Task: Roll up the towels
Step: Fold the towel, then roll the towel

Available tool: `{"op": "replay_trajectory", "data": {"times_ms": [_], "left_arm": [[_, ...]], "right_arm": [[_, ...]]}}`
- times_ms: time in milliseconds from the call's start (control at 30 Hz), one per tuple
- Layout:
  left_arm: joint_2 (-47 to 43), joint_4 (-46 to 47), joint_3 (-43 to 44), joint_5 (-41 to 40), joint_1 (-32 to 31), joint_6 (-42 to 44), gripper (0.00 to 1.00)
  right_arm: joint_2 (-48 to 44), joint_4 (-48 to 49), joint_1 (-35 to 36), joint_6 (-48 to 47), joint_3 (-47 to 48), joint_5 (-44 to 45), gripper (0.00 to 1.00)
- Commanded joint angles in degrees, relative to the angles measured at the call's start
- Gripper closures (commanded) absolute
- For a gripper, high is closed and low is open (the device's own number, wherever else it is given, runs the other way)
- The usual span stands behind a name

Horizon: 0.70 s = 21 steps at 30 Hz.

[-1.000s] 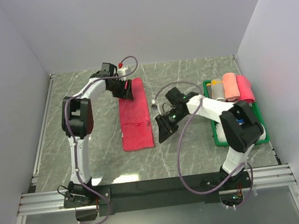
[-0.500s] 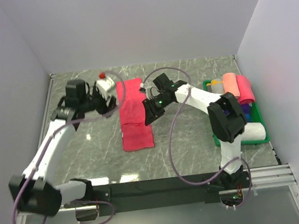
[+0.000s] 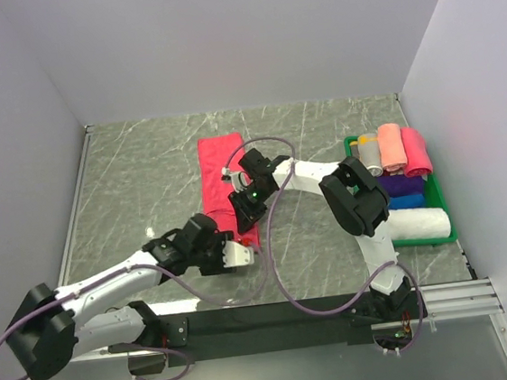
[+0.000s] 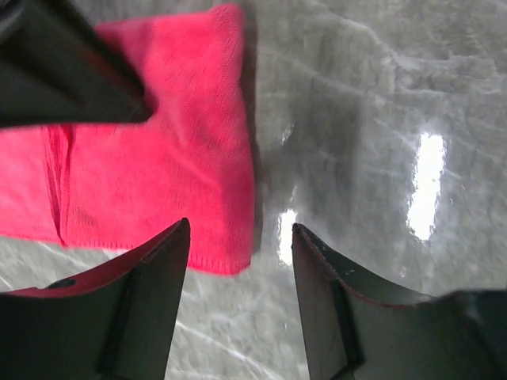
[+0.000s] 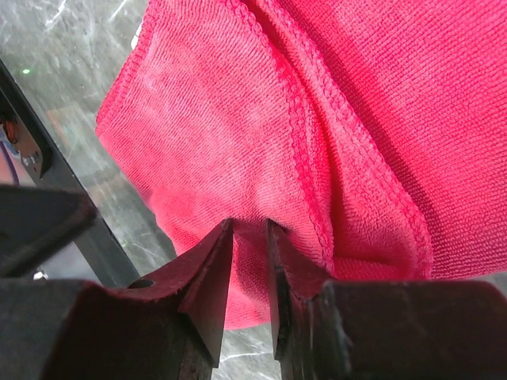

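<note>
A crimson-red towel (image 3: 220,171) lies as a long strip on the marble table, with a fold across its near half. My right gripper (image 3: 241,217) sits on that near part. In the right wrist view the gripper (image 5: 249,226) is shut on a pinched ridge of the towel (image 5: 277,119). My left gripper (image 3: 249,248) is low at the towel's near left corner. In the left wrist view it (image 4: 238,229) is open and empty, with the towel's corner (image 4: 158,158) just ahead of the left finger (image 4: 150,301). The right gripper's dark body (image 4: 63,71) shows at the top left.
A green tray (image 3: 350,143) at the right holds rolled towels: salmon (image 3: 390,147), pink (image 3: 415,150), blue (image 3: 407,187) and white (image 3: 416,223). Grey walls enclose the table on three sides. A black rail (image 3: 267,316) runs along the near edge.
My left arm swung from the towel's far left side down to its near left corner. My right gripper moved left onto the towel's near part and shut on a fold.
</note>
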Motion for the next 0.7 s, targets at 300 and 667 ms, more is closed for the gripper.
{"op": "replay_trajectory", "data": {"times_ms": [300, 667], "left_arm": [[12.2, 11.9, -2.8, -9.4, -6.5, -0.3, 0.65], [12.4, 6.2, -0.9, -6.0, -6.5, -3.2, 0.99]], "right_arm": [[-1.7, 0.8, 0.0, -2.4, -4.0, 4.6, 0.69], [-11.7, 1.2, 1.8, 0.0, -8.6, -2.1, 0.69]]}}
